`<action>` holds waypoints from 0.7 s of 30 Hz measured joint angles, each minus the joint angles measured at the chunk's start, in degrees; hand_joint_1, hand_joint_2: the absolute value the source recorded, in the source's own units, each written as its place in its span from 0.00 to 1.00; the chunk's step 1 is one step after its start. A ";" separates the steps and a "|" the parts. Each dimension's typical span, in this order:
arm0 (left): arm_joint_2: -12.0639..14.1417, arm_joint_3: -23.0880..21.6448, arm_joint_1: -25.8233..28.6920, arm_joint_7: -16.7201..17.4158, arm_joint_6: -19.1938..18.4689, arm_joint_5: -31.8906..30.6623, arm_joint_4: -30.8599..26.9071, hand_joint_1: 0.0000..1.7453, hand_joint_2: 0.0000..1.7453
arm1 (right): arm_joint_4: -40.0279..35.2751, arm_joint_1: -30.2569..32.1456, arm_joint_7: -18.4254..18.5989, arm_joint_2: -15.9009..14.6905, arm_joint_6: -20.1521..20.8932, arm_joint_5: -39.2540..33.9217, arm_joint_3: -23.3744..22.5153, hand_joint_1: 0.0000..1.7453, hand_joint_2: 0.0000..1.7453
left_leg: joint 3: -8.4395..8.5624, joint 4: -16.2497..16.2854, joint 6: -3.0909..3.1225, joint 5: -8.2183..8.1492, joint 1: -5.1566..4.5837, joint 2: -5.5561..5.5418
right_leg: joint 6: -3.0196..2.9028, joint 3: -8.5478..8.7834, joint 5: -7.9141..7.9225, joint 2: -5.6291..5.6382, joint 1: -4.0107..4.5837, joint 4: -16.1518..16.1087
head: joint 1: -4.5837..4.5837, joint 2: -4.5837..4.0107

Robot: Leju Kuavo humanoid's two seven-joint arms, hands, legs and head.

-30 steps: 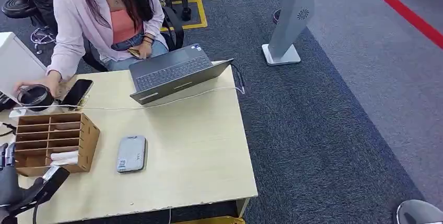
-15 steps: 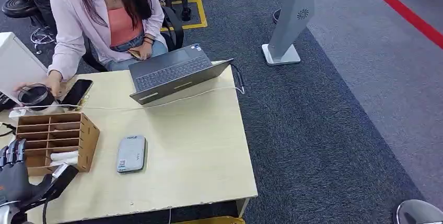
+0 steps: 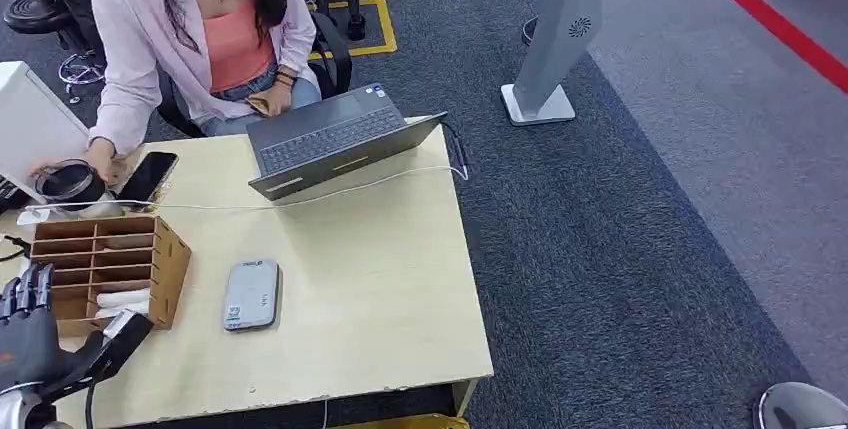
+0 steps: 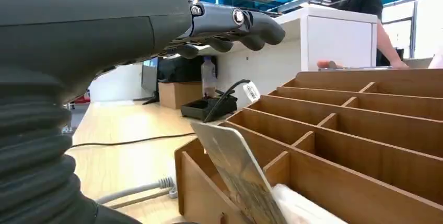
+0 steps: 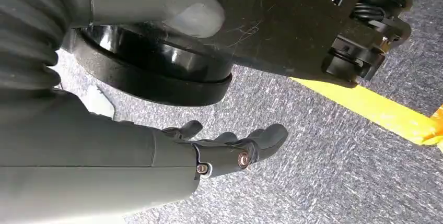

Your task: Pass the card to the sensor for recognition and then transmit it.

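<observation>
Stood at the very start, judging by the layout. Found the card (image 4: 235, 172) leaning in the nearest slot of the wooden organizer (image 3: 110, 264), at the corner closest to the robot, not yet lifted. Hovered the left hand (image 3: 28, 334) just beside that corner with fingers (image 4: 245, 23) spread above the compartments, holding nothing and not touching the card. Hung the right hand (image 5: 230, 148) down over the carpet, fingers loosely apart and empty. Lay the grey sensor (image 3: 251, 294) flat on the worktop (image 3: 380, 279), just beside the organizer, untouched. Remained everything: grasping the card, presenting it to the sensor, then handing it on, presumably toward the seated person (image 3: 200, 29) across the worktop.
</observation>
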 joint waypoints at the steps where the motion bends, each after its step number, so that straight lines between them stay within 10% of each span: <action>1: 0.00 0.00 -0.09 0.02 0.20 -0.04 0.09 0.00 1.00 | 0.00 0.00 0.00 0.00 0.00 0.00 0.02 0.00 1.00 | 0.00 0.00 0.00 0.00 0.00 0.00 | 0.00 0.00 0.00 0.00 0.00 0.00 | -0.02 0.00; 21: -0.65 -1.92 -1.32 0.00 1.62 -1.90 1.31 0.00 1.00 | 0.00 -0.01 -0.09 0.00 0.00 -0.37 0.39 0.00 1.00 | 0.00 0.00 -0.01 0.00 0.00 0.00 | 0.00 0.00 0.00 0.00 0.00 0.00 | -0.02 0.00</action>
